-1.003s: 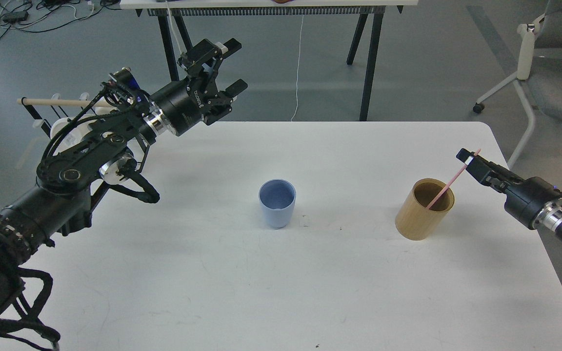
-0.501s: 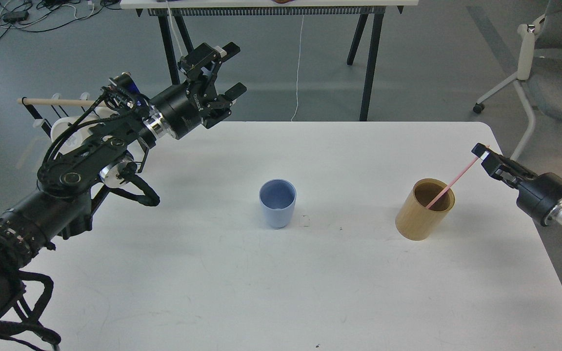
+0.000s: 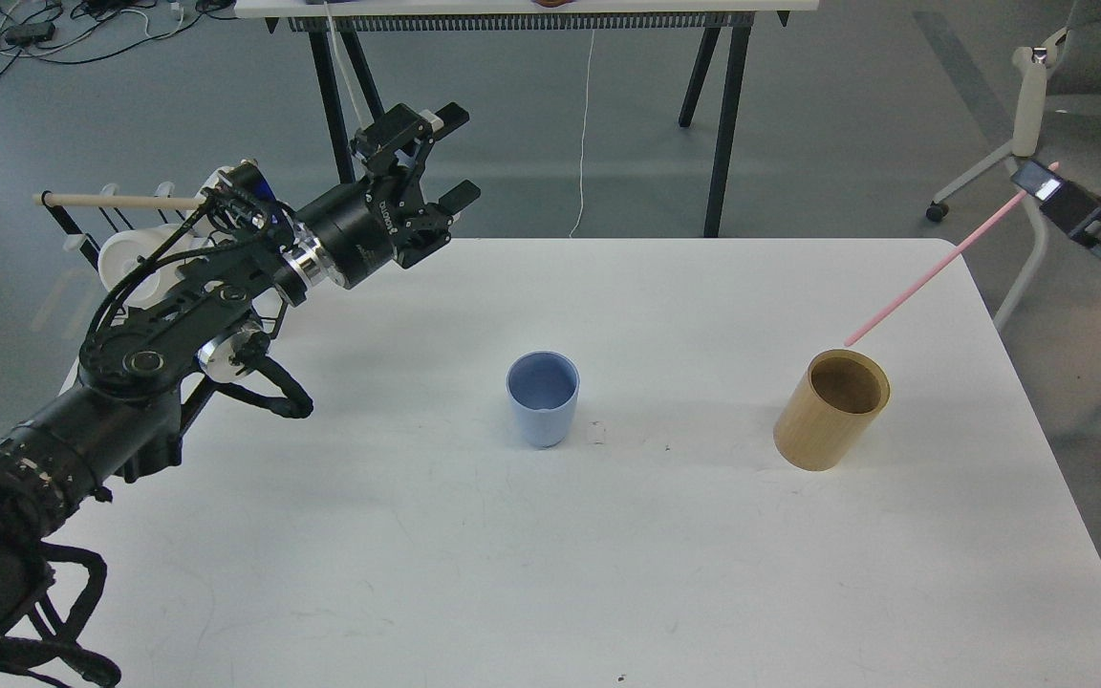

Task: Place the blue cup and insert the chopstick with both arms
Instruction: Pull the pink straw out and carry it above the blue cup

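White table (image 3: 436, 573) with upright blue cup (image 3: 543, 399) and, well apart, bamboo holder (image 3: 831, 409).

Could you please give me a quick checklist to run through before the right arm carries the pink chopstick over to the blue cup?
1. Right gripper shut on the pink chopstick: ok.
2. Chopstick tip out of the bamboo holder: ok, it hangs just above the rim.
3. Blue cup upright, mouth open: ok.
4. Cup empty: ok, nothing seen inside.
5. Left gripper open, clear of the cup: ok, up near the table's far left edge.
6. Second chopstick in the holder: cannot tell.
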Tool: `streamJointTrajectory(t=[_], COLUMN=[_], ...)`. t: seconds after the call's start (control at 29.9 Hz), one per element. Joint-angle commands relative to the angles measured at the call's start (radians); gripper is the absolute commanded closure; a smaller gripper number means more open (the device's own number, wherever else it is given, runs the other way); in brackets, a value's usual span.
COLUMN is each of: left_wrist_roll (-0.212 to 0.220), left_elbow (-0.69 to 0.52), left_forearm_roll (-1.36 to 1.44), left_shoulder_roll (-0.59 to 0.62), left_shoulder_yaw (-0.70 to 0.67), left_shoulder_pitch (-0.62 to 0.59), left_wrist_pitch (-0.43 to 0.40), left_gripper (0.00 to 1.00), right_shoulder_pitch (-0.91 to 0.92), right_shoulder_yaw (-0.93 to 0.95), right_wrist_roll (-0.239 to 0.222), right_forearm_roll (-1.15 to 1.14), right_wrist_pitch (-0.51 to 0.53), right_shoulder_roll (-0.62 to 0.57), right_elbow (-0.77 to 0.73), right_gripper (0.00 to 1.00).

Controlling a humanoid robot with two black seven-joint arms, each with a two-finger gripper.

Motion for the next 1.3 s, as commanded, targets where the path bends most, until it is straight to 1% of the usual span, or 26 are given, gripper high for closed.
streamJointTrajectory(t=[0.0,0.1,0.2,0.23,0.4,0.47,0.53,0.57,0.64,0.8,1.0,1.27], left_wrist_roll=[0.000,0.000,0.000,0.000,0.000,0.000,0.000,0.000,0.000,0.000,0.000,0.000], left_elbow=[0.041,0.090,0.138,0.158,0.213,0.218,0.218,0.218,0.219,0.223,0.223,0.223], left_forearm_roll=[0.000,0.000,0.000,0.000,-0.001,-0.003,-0.004,-0.004,-0.004,-0.006,-0.006,-0.006], left_shoulder_roll=[0.009,0.011,0.014,0.012,0.012,0.012,0.012,0.011,0.011,0.012,0.012,0.011], left_shoulder_yaw=[0.000,0.000,0.002,0.002,0.000,0.000,0.000,0.000,0.000,0.000,0.000,0.000], left_shoulder_pitch=[0.025,0.048,0.073,0.082,0.114,0.120,0.123,0.123,0.123,0.123,0.123,0.123], left_wrist_pitch=[0.000,0.000,0.000,0.000,0.000,0.000,0.000,0.000,0.000,0.000,0.000,0.000], left_gripper=[0.01,0.01,0.01,0.01,0.01,0.01,0.01,0.01,0.01,0.01,0.01,0.01], right_shoulder_pitch=[0.103,0.200,0.310,0.353,0.606,0.685,0.732,0.746,0.751,0.748,0.745,0.707], right_shoulder_yaw=[0.012,-0.003,-0.063,-0.118,-0.459,-0.550,-0.604,-0.624,-0.630,-0.641,-0.698,-0.732], right_wrist_roll=[0.000,0.000,0.000,0.000,0.000,0.000,0.000,0.000,0.000,0.000,0.000,0.000], right_forearm_roll=[0.027,0.050,0.004,-0.025,-0.062,-0.062,-0.061,-0.061,-0.059,-0.058,-0.058,-0.058], right_wrist_pitch=[0.049,0.089,0.164,0.169,0.157,0.123,0.100,0.097,0.094,0.095,0.091,0.066], right_shoulder_roll=[-0.034,-0.013,0.084,0.115,0.279,0.368,0.484,0.545,0.630,0.771,0.851,0.899], right_elbow=[0.049,0.054,0.050,0.040,-0.029,-0.090,-0.180,-0.223,-0.289,-0.392,-0.434,-0.474], right_gripper=[1.00,1.00,1.00,1.00,1.00,1.00,1.00,1.00,1.00,1.00,1.00,1.00])
